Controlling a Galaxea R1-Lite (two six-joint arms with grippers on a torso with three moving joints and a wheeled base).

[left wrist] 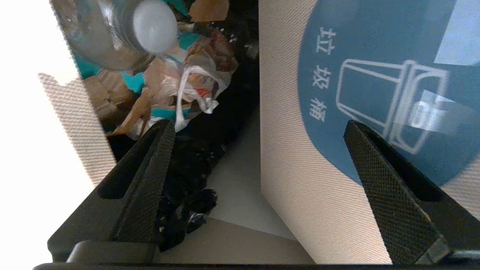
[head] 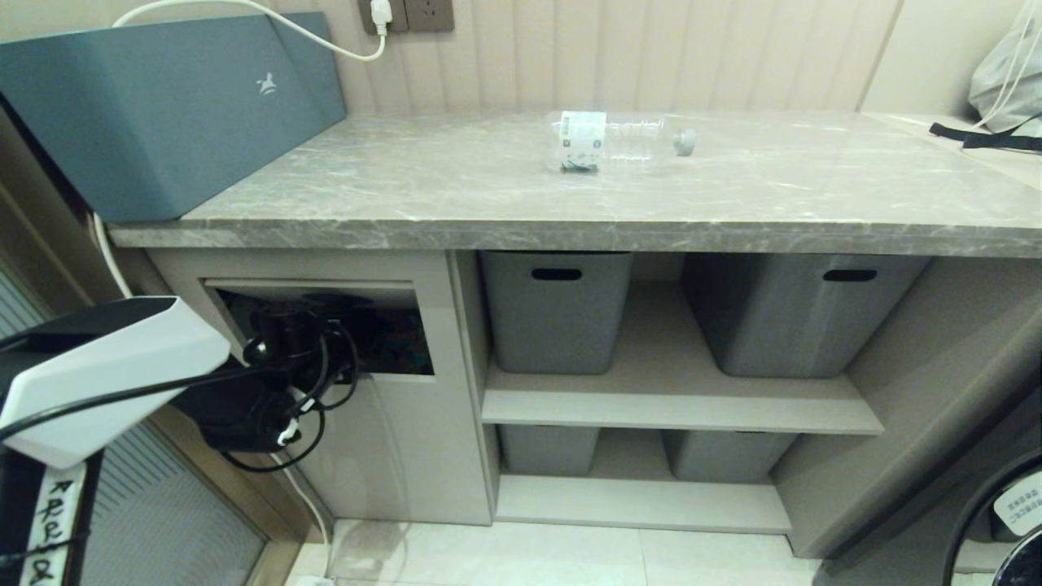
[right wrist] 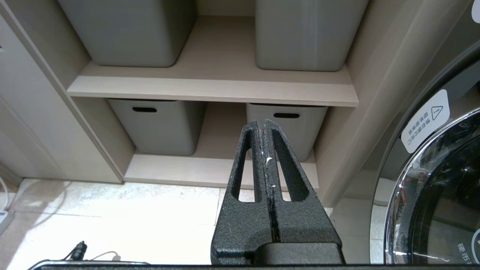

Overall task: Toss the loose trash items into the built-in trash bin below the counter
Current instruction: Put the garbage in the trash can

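Bottle [left wrist: 123, 33] dropping free among rubbish inside built-in trash bin [left wrist: 375, 93]; left gripper [left wrist: 258, 129] fingers spread, empty, propping flap. Second bottle [head: 619, 142] lying on desk [head: 456, 187]. Risk: flap snagging fingers on withdrawal. Right gripper [right wrist: 264, 125] parked, clenched.

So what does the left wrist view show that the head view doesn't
Only the left wrist view shows a bottle lying on rubbish inside the trash bin, the blue sticker on its flap, and the left gripper with its fingers apart. Only the head view shows the second bottle on the counter. Both show the bin's opening.
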